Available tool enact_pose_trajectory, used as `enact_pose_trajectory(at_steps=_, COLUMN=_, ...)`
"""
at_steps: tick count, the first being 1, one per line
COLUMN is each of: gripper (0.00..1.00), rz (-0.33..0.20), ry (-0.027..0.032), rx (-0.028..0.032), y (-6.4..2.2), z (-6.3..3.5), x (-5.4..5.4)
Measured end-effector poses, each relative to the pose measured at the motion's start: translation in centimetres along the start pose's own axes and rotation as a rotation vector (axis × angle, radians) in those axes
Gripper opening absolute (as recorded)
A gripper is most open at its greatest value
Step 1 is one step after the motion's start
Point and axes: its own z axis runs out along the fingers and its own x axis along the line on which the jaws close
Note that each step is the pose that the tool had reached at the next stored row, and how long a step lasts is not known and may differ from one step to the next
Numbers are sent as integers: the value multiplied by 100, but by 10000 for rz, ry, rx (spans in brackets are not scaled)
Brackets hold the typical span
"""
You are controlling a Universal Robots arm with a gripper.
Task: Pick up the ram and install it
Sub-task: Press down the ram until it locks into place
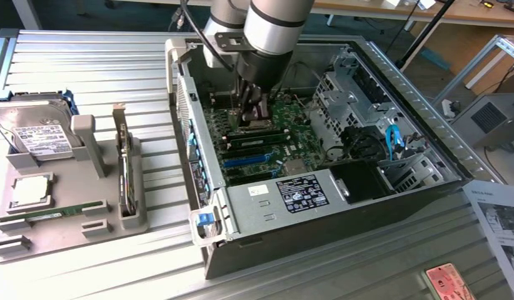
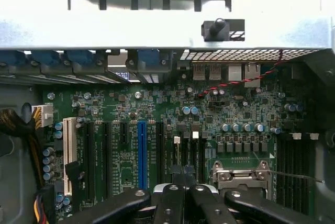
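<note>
Nearest the exterior camera, on the grey holder tray [image 1: 40, 234] at that view's left, we see a ram stick [image 1: 52, 213] standing on its long edge in its groove, with the hard drive [image 1: 36, 131] behind it. Farther back, inside the open computer case [image 1: 266, 215], our gripper [image 1: 255, 117] hangs over the motherboard [image 2: 172, 124], jaws closed and, as far as we can see, holding nothing.
</note>
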Motion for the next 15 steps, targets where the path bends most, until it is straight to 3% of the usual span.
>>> enact_pose_trajectory(at_steps=6, gripper=11, rz=0, ry=0, rx=0, y=1, z=-60, x=-2)
enact_pose_trajectory(at_steps=15, gripper=11, rz=0, ry=3, rx=-2, y=-10, z=-63, x=-2)
